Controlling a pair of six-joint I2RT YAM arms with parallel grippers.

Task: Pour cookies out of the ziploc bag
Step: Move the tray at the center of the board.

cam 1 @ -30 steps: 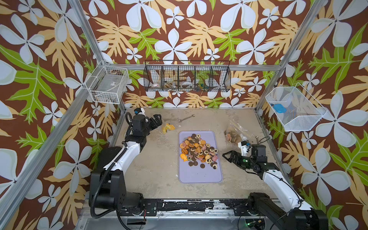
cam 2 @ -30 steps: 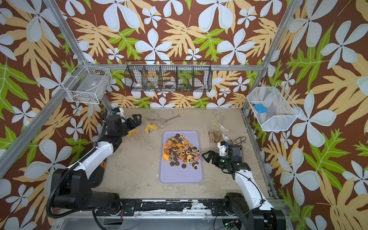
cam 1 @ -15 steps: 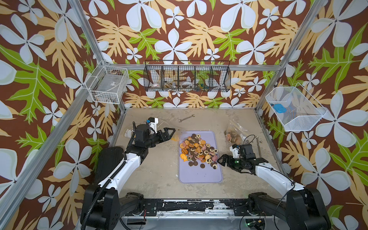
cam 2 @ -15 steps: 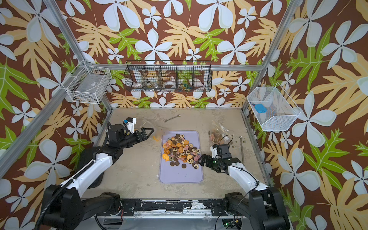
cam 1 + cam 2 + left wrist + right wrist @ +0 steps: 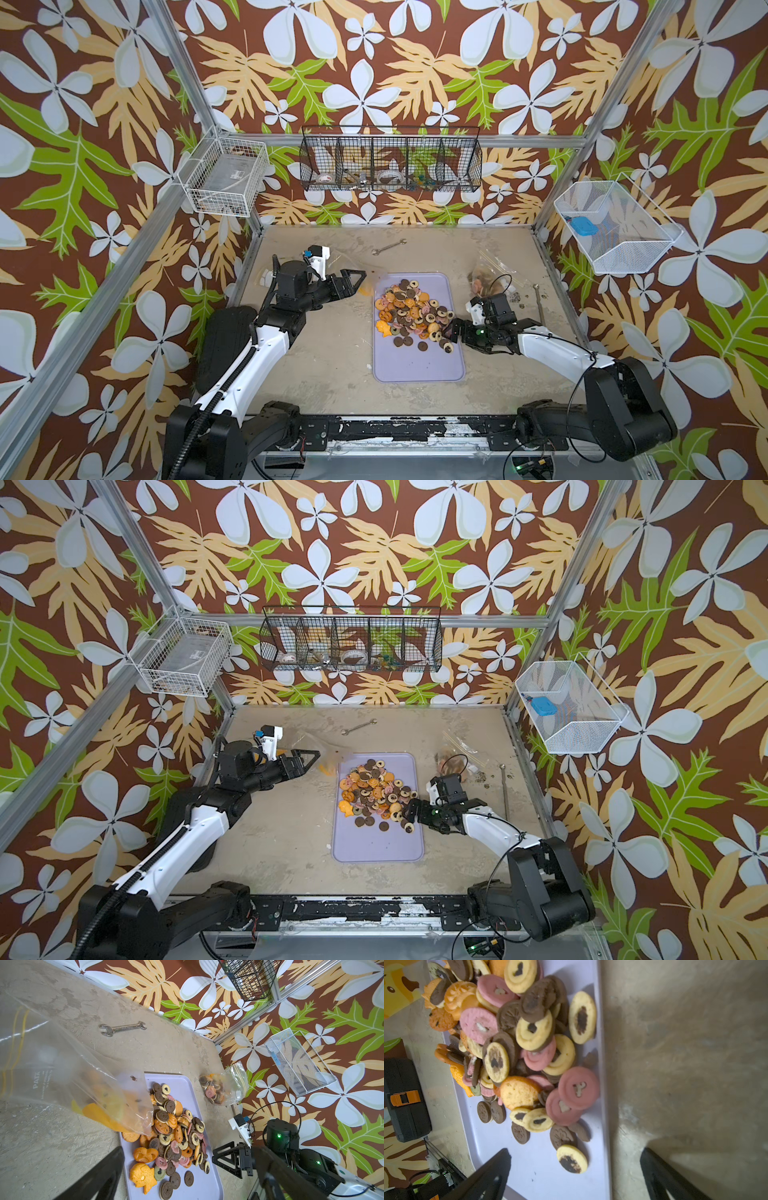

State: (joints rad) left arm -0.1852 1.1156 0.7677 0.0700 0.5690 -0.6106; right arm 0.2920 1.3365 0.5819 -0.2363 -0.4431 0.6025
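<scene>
Flanking the lavender tray (image 5: 415, 370), my left gripper (image 5: 358, 281) and right gripper (image 5: 450, 334) stand wide and empty, because the cookies (image 5: 409, 311) already lie heaped on it. An orange cartoon animal is printed on the clear bag (image 5: 62, 1076) at its corner.

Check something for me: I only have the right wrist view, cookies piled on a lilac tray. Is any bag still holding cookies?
Observer: Yes. A small clear bag on the table, off the tray's far right corner, still holds some.
Operator: And the other bag?
Observer: The large bag lies at the tray's far left corner with an orange cartoon animal printed on it.
Operator: Is the left hand gripping it?
Observer: No. The left hand is open, next to that bag.
</scene>
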